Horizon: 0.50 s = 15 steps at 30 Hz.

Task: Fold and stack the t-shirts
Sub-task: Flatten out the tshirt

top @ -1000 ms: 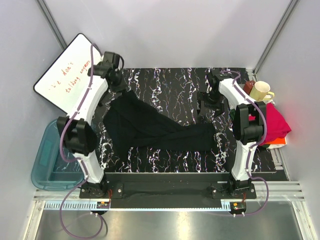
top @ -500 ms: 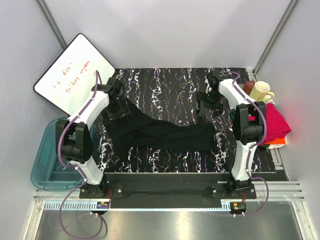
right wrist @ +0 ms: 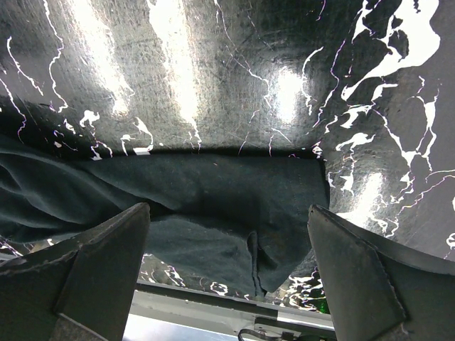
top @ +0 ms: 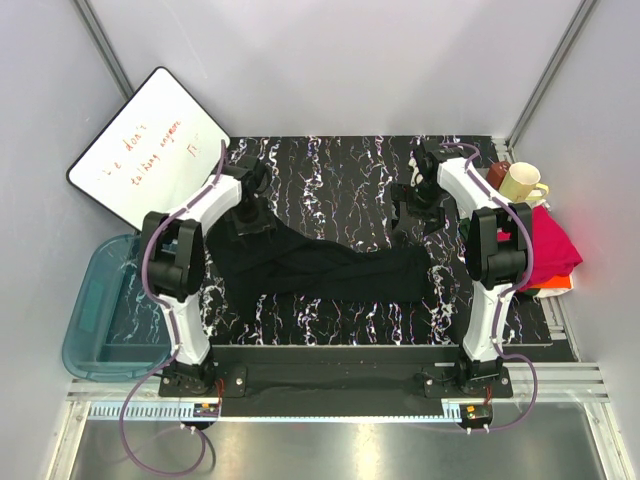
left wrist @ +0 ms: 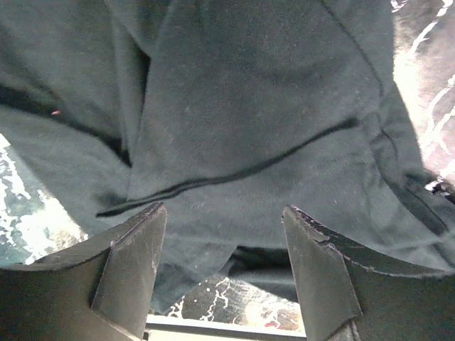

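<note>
**Left gripper**: I am seeing its jaws standing apart with nothing between them, hovering just above the black tee. A second ago it was pinching the tee's left end out by the far-left corner. It has since swung inward and let go.

**Black tee:** it is lying as a rumpled band across the table. Its left end is bunching under the left gripper and its right end is sitting under the right gripper. I am judging it not yet a tidy fold.

**Right gripper:** it is sitting wide open over the tee's right edge, holding nothing, and is unmoved over that second.

**Pink tee**: it is waiting at the table's right edge on an orange piece, beside the mug.

**Meaning for the task:** one pull is done and released. I am reading the next need as a fresh grip on the black tee.
</note>
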### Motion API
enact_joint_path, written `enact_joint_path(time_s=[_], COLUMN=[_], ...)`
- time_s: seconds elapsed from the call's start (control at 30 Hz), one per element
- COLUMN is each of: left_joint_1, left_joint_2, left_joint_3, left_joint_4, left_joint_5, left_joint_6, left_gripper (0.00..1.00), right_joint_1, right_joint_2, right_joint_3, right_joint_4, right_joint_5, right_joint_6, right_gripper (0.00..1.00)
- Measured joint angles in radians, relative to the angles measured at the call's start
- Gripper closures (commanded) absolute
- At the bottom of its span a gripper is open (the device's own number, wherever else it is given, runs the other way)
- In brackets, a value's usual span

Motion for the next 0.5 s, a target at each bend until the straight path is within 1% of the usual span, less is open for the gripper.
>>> enact_joint_path(time_s=[0.07,0.13,0.17,0.2,0.23,0.3,0.5], left_joint_1=[-0.003,-0.004,-0.004,-0.005,-0.005,-0.007,-0.011], left_joint_2=[0.025,0.047,0.055,0.066,0.076,0.092,0.104], left_joint_3=[0.001,0.008,0.011,0.018,0.023,0.032,0.035], left_joint_4=[0.005,0.006,0.007,0.008,0.011,0.017,0.022], left_joint_5=[0.002,0.004,0.005,0.006,0.006,0.01,0.01], left_joint_6=[0.003,0.007,0.008,0.014,0.019,0.031,0.05], left_gripper=[0.31,0.41,0.51,0.71,0.83,1.0,1.0], right_joint_1=[0.0,0.0,0.0,0.0,0.0,0.0,0.0], right_joint_2=[0.0,0.0,0.0,0.0,0.0,0.0,0.002], right_joint_3=[0.0,0.0,0.0,0.0,0.0,0.001,0.012], right_joint_4=[0.0,0.0,0.0,0.0,0.0,-0.001,-0.001], right_joint_5=[0.0,-0.002,-0.004,-0.004,-0.004,-0.004,-0.005], right_joint_6=[0.0,-0.002,-0.003,-0.003,-0.003,-0.003,-0.005], right_gripper=[0.0,0.0,0.0,0.0,0.01,0.0,0.0])
